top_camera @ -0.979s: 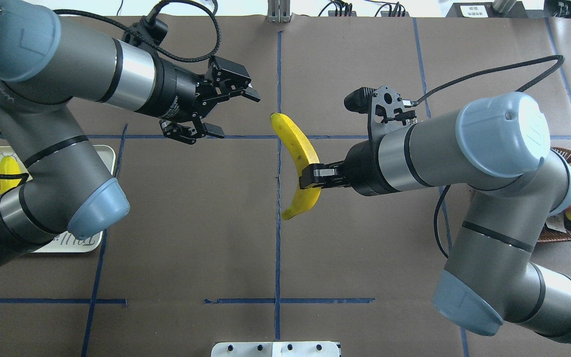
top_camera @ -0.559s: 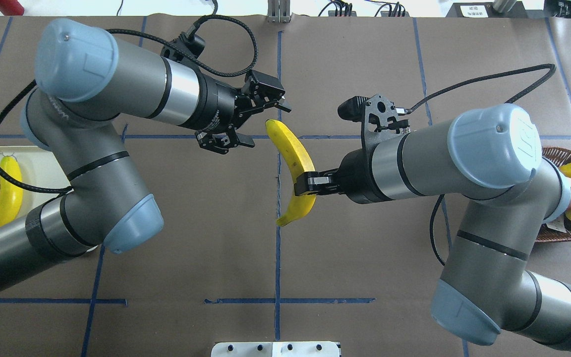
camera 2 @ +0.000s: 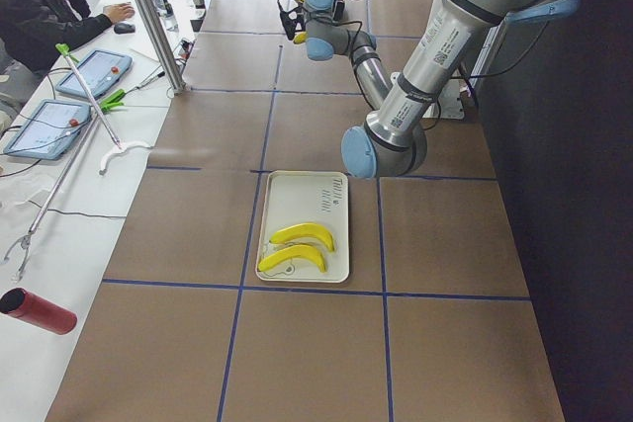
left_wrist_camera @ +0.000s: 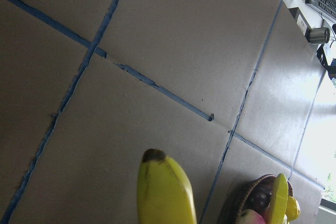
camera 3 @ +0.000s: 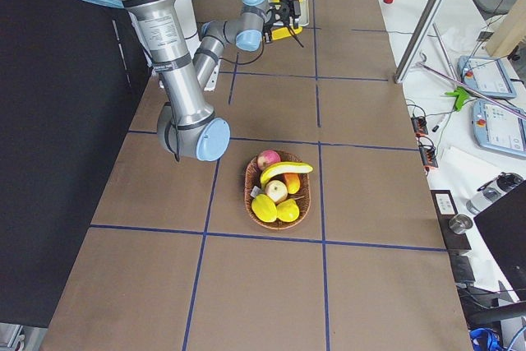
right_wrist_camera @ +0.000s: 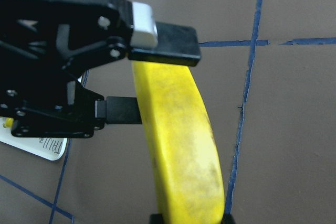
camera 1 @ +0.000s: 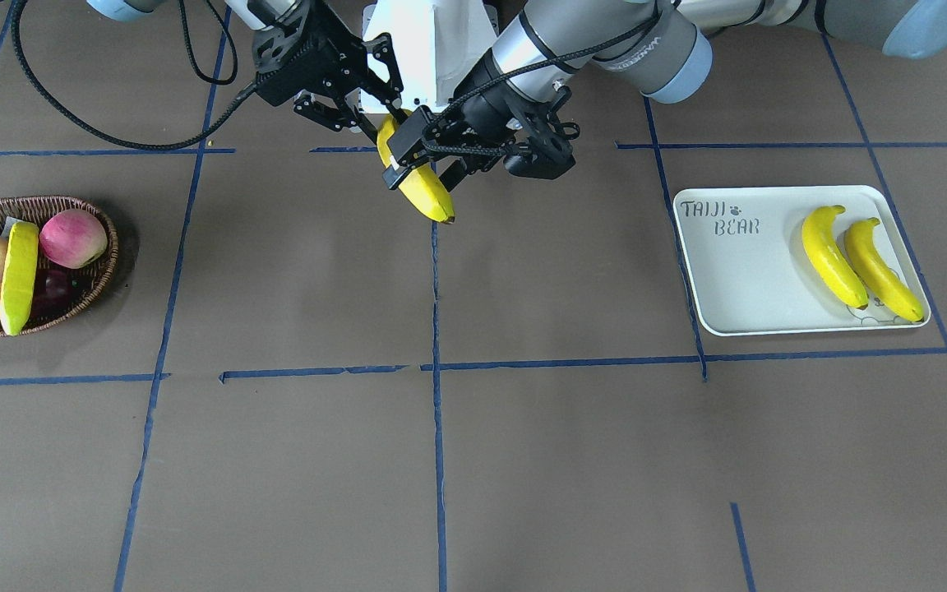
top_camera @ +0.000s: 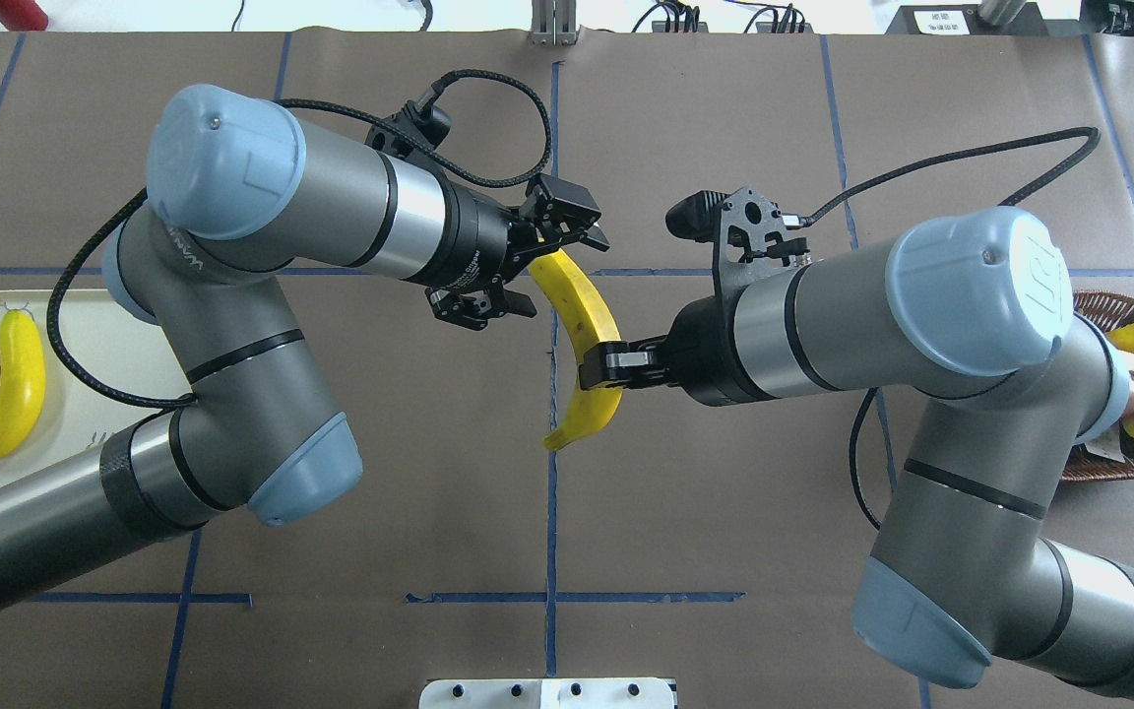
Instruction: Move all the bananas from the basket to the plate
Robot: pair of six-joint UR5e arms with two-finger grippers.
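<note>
Your left gripper, short of the fruit a second ago, now sets its jaws apart astride the far end of the banana, clamped mid-air over the worktop in the jaws of the right gripper, so a hand-over toward the plate looks imminent.

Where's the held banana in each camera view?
Exterior front-facing: banana, top centre.
Overhead exterior: dead centre.
Exterior left: tiny yellow speck, far top.
Exterior right: small, far top.
Left wrist: bottom centre.
Right wrist: centre.
Landmark: blue centre tape line beneath it.
</note>
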